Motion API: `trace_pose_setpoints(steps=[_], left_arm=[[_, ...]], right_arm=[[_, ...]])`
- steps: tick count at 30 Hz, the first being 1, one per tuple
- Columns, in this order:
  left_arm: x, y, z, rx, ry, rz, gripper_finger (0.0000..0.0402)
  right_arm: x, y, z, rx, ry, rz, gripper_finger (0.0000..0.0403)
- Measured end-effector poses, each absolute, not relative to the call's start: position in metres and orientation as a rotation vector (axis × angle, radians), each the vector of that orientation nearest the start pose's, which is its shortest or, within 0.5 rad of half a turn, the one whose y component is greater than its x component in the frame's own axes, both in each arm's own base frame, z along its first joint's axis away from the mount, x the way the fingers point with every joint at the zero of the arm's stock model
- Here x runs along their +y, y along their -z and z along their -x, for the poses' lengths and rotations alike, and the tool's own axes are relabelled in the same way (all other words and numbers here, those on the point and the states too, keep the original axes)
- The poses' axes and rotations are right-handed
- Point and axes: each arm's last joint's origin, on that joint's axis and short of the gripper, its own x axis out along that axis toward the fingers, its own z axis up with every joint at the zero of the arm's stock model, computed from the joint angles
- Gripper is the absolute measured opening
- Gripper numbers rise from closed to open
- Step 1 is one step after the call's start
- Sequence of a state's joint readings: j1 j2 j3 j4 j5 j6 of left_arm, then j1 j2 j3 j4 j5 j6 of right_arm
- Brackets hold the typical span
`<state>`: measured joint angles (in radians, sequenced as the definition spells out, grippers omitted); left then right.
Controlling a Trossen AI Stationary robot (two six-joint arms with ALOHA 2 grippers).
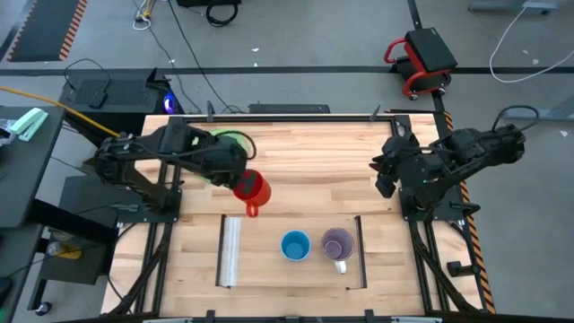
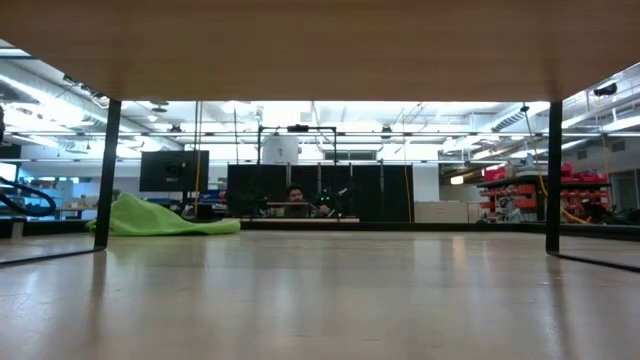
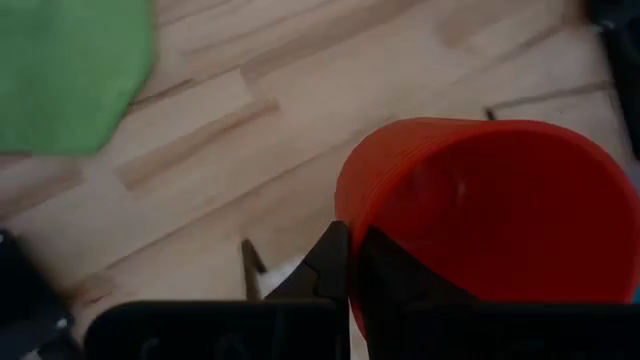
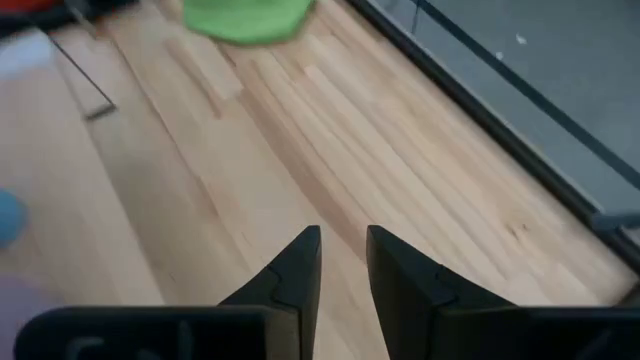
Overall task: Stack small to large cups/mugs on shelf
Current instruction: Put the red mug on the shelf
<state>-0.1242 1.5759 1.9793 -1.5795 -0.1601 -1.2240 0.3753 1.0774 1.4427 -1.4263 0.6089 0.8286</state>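
Note:
My left gripper (image 1: 240,182) is shut on the red mug (image 1: 254,187), over the table between the green cloth (image 1: 235,142) and the shelf (image 1: 269,269). The mug's handle (image 1: 252,211) points toward the near edge. The light-blue cup (image 1: 295,245) and the translucent purple mug (image 1: 337,243) stand side by side, mouths up, on the shelf's right half. My right gripper (image 1: 384,177) waits at the table's right side, narrowly open and empty (image 4: 343,250). My left gripper holds the red mug by its rim (image 3: 347,212), one finger (image 3: 395,285) inside the mug and one (image 3: 325,265) outside. The fingers come from the table's left. The mug does not show in the low view at table height, so it seems lifted clear.
The shelf has a clear plastic strip (image 1: 231,251) on its left edge and a dark bar (image 1: 360,251) on its right; bare shelf lies left of the blue cup. The green cloth also shows in the low view (image 2: 160,218), lying on the far left of the table.

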Motion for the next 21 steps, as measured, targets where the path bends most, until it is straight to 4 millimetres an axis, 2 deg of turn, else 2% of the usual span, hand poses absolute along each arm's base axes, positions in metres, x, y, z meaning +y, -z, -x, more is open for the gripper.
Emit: trace_pose_setpoints(steps=[3,7,10,21], left_arm=[[-0.042,-0.435,-0.262,0.959,-0.679,0.921,0.0012],[-0.058,-0.424,-0.272,1.023,-0.665,0.906,0.0012],[-0.067,-0.418,-0.277,1.047,-0.666,0.910,0.0012],[-0.110,-0.407,-0.274,1.086,-0.693,0.983,0.0012]], right_arm=[[0.039,-0.383,-0.143,0.809,0.581,-0.275,0.0091],[0.041,-0.367,-0.147,0.842,0.570,-0.283,0.0091],[0.043,-0.363,-0.150,0.841,0.554,-0.293,0.0091],[0.050,-0.363,-0.151,0.841,0.486,-0.316,0.0091]])
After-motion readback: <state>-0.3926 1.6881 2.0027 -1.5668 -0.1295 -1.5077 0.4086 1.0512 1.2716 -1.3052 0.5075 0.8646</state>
